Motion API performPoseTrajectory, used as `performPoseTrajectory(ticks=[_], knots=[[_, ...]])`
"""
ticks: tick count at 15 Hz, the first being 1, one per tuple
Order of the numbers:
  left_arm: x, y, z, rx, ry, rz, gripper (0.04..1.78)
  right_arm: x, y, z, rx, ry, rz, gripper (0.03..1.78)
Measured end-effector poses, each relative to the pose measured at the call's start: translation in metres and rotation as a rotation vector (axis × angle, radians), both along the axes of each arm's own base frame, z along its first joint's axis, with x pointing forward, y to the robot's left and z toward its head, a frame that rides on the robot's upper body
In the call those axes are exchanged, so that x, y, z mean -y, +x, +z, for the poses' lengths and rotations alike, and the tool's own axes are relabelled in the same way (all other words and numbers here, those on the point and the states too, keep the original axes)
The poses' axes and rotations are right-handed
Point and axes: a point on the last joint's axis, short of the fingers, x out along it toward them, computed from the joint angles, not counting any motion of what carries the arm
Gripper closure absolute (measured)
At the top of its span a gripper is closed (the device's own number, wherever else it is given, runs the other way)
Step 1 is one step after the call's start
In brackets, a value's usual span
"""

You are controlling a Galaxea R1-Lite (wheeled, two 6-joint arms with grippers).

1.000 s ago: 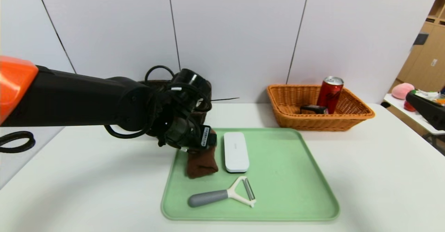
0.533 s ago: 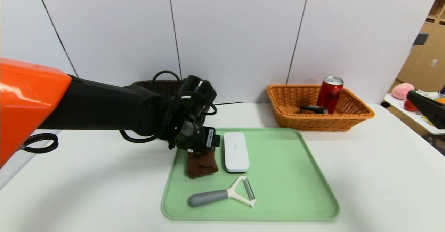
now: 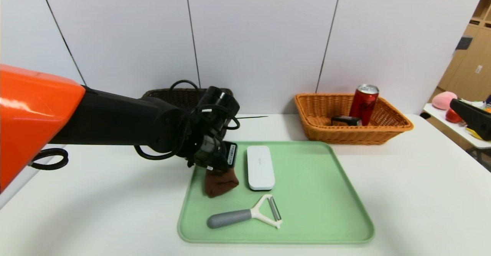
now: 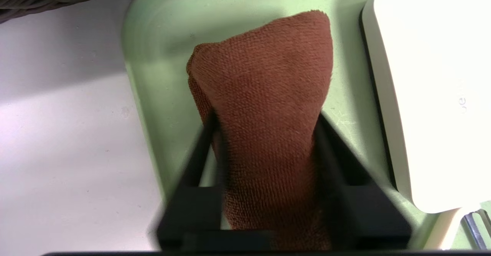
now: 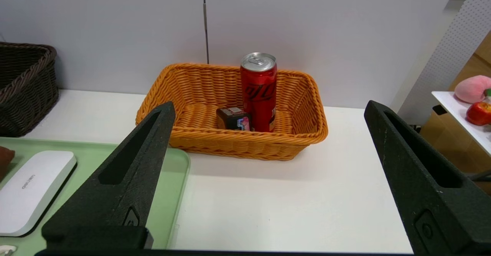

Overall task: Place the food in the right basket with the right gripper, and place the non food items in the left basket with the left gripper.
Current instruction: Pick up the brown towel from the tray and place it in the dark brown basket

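On the green tray [image 3: 345, 225], the peeler [image 3: 245, 215] and white case [image 3: 260, 167] still waited. The left gripper [image 4: 264, 133] pinched the brown towel [image 4: 268, 106] there. Farther back, the can [image 3: 364, 103] and black box [image 3: 346, 120] stood in the orange basket [image 3: 395, 127]; the dark basket [image 3: 168, 93] waited behind. The right gripper [image 5: 268, 179] hung spread, idle.

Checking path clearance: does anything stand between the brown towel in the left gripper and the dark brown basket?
Nothing visible does: left gripper pinches brown rolled towel; dark brown woven basket stands just behind.
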Motion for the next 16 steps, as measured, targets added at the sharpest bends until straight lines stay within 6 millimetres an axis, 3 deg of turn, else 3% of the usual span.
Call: performPoseTrajectory(ticks=[4, 8, 10, 12, 16], knots=[[-0.007, -0.012, 0.027, 0.051, -0.021, -0.019, 1.49, 0.000, 0.000, -0.002, -0.009, 0.000, 0.001, 0.11], [-0.026, -0.042, 0.075, 0.205, 0.013, -0.079, 1.49, 0.000, 0.001, -0.005, -0.022, 0.002, 0.001, 0.11], [-0.039, -0.046, 0.101, 0.364, 0.032, -0.081, 1.49, 0.000, 0.001, -0.009, -0.034, 0.000, 0.002, 0.11], [-0.053, -0.035, 0.117, 0.505, 0.028, -0.051, 1.49, 0.000, 0.001, -0.012, -0.045, -0.001, 0.006, 0.11], [-0.070, 0.008, 0.124, 0.730, 0.005, 0.006, 1.49, 0.000, 0.001, -0.017, -0.062, -0.002, 0.007, 0.11]])
